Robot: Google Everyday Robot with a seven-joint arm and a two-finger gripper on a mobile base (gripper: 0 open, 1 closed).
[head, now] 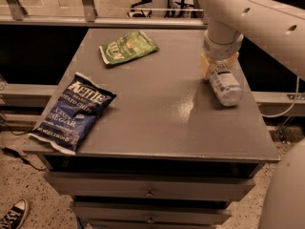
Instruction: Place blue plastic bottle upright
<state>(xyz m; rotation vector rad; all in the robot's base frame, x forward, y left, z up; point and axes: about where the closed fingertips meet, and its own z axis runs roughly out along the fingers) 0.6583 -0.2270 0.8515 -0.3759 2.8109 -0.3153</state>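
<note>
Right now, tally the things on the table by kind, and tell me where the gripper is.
Chip bags: 2, the dark blue bag and the green bag
Bottles: 1, the blue plastic bottle, lying down
Total: 3
The gripper is at the bottle's far end.

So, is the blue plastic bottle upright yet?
No, tipped: the blue plastic bottle lies lengthwise on the table, far end under the pincer.

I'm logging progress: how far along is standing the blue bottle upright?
Done: the gripper is at the upper end of the blue plastic bottle, at the right side of the table. Not yet in hand: the bottle lies on the table, base toward the camera, so it is not upright. Left: grip it, tip it vertical, set its base on the table and let go.
</note>
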